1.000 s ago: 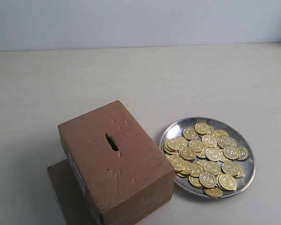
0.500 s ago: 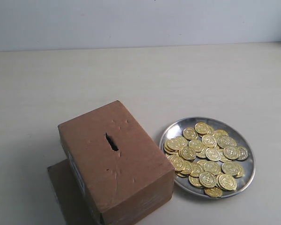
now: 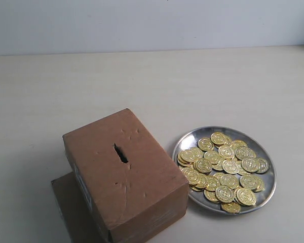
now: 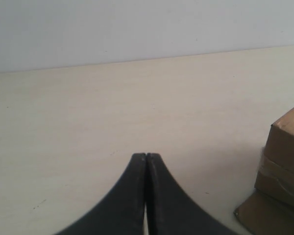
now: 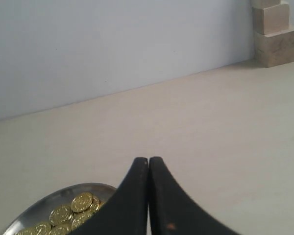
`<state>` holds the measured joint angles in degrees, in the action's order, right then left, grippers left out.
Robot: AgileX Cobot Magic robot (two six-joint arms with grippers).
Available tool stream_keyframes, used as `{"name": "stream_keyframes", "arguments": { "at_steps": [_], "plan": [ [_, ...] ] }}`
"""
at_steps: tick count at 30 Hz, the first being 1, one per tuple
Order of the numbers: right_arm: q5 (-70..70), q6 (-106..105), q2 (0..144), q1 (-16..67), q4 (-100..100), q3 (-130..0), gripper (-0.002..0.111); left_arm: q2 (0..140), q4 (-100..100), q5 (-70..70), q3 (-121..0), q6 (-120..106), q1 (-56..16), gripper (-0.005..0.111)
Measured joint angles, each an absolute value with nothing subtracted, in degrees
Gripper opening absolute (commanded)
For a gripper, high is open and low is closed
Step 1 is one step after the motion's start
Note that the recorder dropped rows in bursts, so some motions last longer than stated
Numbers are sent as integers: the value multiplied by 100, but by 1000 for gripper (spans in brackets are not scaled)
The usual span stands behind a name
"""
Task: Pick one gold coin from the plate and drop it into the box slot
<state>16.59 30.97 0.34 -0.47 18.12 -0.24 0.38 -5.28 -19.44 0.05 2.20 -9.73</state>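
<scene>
plate [image 3: 190,139]: heap of gold coins [image 3: 223,167]. box [image 3: 137,187] beside it on desk [image 3: 142,86], box slot [image 3: 121,153] on top. left pincer [image 4: 146,155], right pincer [image 5: 148,159]: tips pressed together, empty.

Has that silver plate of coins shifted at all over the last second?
No. In the exterior view the plate lies in the same spot beside the box, its rim just as near the box's lower right corner.
</scene>
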Motion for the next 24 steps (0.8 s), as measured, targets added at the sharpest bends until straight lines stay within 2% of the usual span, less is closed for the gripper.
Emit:
{"name": "stream_keyframes", "arguments": {
  "at_steps": [11, 24],
  "plan": [
    [1672, 1938, 34, 863, 1779, -24, 0, 38, -528, -1944, 5, 220, -973, 0],
    [1683, 768, 34, 208, 691, -24, 0, 38, -528, -1952, 5, 220, -973, 0]
  ]
}}
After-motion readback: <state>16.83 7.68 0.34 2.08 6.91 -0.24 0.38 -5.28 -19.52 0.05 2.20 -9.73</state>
